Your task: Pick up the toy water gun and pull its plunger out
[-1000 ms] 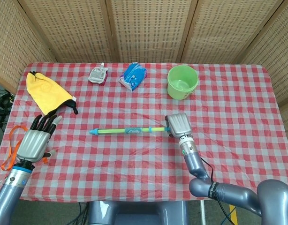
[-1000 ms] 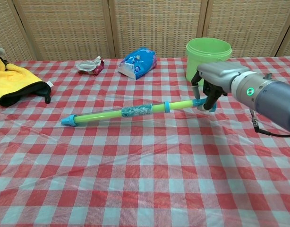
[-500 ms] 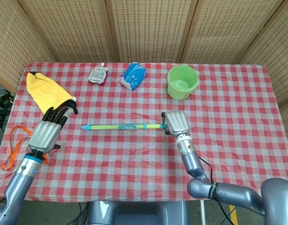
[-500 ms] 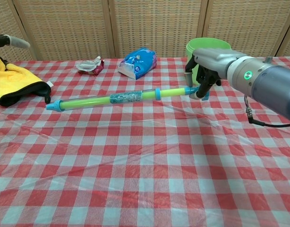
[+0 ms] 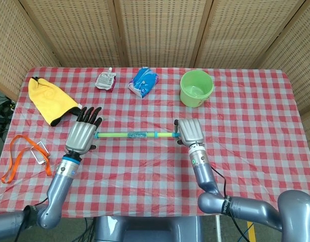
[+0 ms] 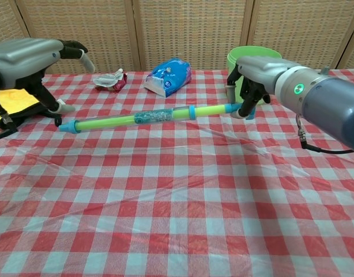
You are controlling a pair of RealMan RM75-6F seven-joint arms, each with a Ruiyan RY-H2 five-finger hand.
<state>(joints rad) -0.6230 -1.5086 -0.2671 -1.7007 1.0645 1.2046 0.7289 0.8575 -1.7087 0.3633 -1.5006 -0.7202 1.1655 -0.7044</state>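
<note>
two hands frame the toy water gun point(image 5: 135, 134), which is lifted off the checkered tablecloth point(image 5: 246, 126) and lies roughly level in front of the green bucket point(image 5: 196, 87). the right hand point(image 5: 189, 132) grips its end nearest the bucket, fingers curled round it. the left hand point(image 5: 82, 136) sits over the gun's far blue tip, fingers spread, holding nothing. beyond the gun from the bucket's side lie a blue packet point(image 5: 143, 81), a small pouch point(image 5: 105, 79) and a yellow cloth point(image 5: 50, 99).
</note>
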